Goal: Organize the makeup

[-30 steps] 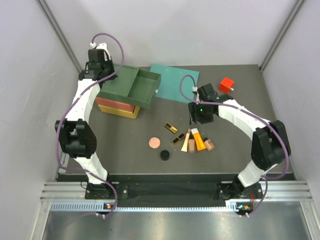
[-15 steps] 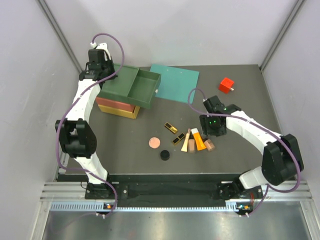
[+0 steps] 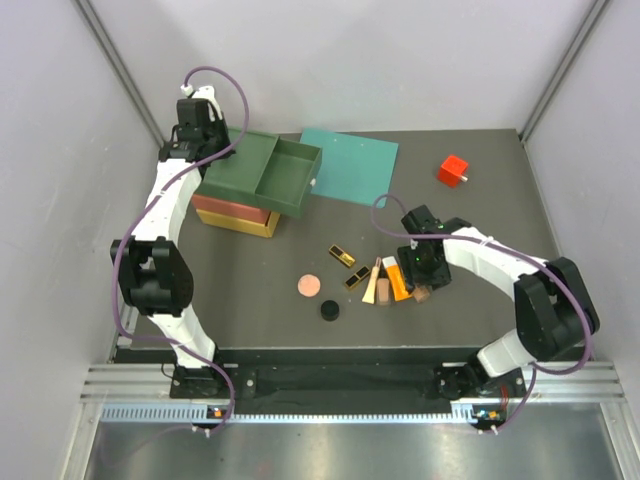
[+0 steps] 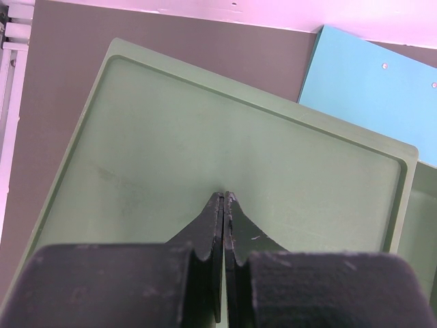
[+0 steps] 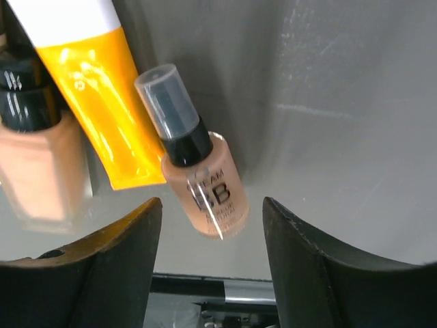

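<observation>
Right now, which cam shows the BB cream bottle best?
Right wrist: the BB cream bottle sits framed between the open right gripper fingers, label readable. Top external shows only a sliver under that gripper. Left wrist doesn't show it.

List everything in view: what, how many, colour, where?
table: one, dark grey, under everything
tray: one, green, back left, on the box
box: one, orange-yellow, under the tray
mat: one, teal, back middle
cube: one, red, back right
cases: two, black-and-gold, mid-table
disc: one, pink, left of cases
jar: one, black, nearest front edge
orange tube: one, right of cases
other tubes: three, beige to brown, flanking it
left hand: one, black, shut, over tray
right hand: one, black, open, over rightmost tube
</observation>
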You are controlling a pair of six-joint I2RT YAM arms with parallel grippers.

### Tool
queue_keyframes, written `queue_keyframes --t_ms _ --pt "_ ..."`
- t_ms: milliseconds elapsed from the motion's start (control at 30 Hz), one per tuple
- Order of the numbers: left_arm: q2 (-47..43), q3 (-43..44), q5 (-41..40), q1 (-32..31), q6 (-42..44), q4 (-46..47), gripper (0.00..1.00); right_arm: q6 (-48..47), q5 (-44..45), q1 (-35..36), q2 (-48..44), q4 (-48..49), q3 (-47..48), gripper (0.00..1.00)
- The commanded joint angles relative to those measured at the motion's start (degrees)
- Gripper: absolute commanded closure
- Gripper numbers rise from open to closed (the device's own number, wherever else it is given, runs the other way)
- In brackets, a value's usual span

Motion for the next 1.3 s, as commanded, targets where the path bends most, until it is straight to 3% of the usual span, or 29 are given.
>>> queue_keyframes --t_ms 0,33,100,167,267,533,800,933,1100,1267 --pt "3.8 -3.2 -0.2 0.0 0.2 -9.0 1.0 1.0 -0.1 0.5 2.9 4.9 -0.8 0.43" --pt "3.8 -3.2 -0.2 0.1 0.2 -9.0 1.0 1.1 -0.1 0.6 3.3 5.8 -1.1 0.46" --pt "3.8 -3.2 -0.2 0.1 0.1 -9.1 1.0 1.6 0.0 0.6 4.2 7.8 -1.7 0.71" --pt "3.7 -3.4 -0.2 0.1 0.1 -9.0 1.0 1.7 0.4 0.6 4.0 8.7 -1.6 0.88" --pt "3.3 -4.0 -0.2 0.1 -0.1 -9.1 1.0 1.2 1.3 0.6 2.7 8.7 -0.2 0.95" --pt "3.0 -4.5 -0.2 0.1 -0.3 -9.0 1.0 -2.0 1.4 0.6 1.8 5.9 10.0 1.0" --pt "3.2 -4.8 -0.2 0.1 -0.3 -9.0 1.0 -1.2 -1.1 0.6 5.6 2.9 30.2 1.0" --pt "3.1 -4.7 -0.2 0.1 -0.5 -9.0 1.0 0.3 -7.4 0.6 7.6 5.9 39.1 1.0" --pt "3.8 -4.0 2.4 0.1 -1.1 -9.9 1.0 5.6 -16.6 1.1 9.9 15.1 42.7 1.0" --pt "3.9 -3.7 3.0 0.1 -1.6 -9.9 1.0 8.6 -22.0 2.4 15.7 18.5 49.1 1.0"
